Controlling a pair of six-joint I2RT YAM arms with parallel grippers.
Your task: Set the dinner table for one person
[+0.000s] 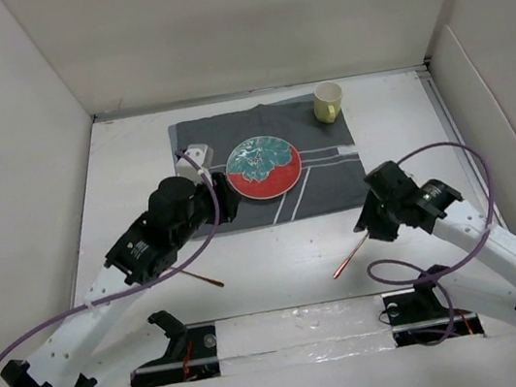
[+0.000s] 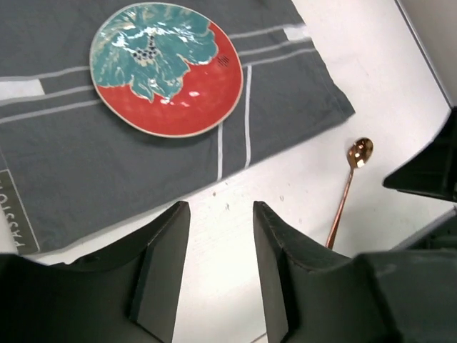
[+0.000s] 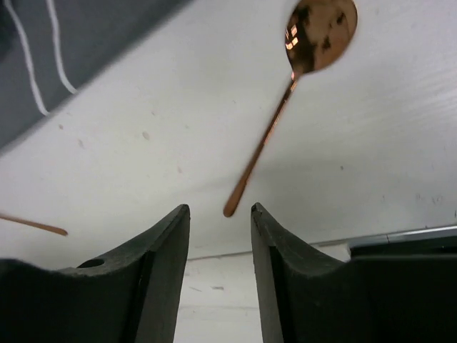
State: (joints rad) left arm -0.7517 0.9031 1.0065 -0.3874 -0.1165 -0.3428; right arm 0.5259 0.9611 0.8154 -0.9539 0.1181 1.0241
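Observation:
The white dinner table (image 1: pixel 281 273) holds a dark grey striped placemat (image 1: pixel 324 178) with a red and teal plate (image 1: pixel 263 167) on it. A pale yellow cup (image 1: pixel 328 101) stands on the mat's far right corner. A copper spoon (image 1: pixel 350 257) lies on the table just near of the mat's right side. My right gripper (image 1: pixel 373 224) is open and empty over the spoon; in the right wrist view the spoon (image 3: pixel 271 128) has its handle tip just beyond the gap of the right gripper (image 3: pixel 220 207). My left gripper (image 1: pixel 231 209) is open and empty at the mat's near left edge.
A second thin copper utensil (image 1: pixel 203 279) lies on the table under my left arm and shows at the left of the right wrist view (image 3: pixel 32 225). White panels wall the table on three sides. The left wrist view shows the plate (image 2: pixel 168 68), the mat (image 2: pixel 143 164) and the spoon (image 2: pixel 346 189).

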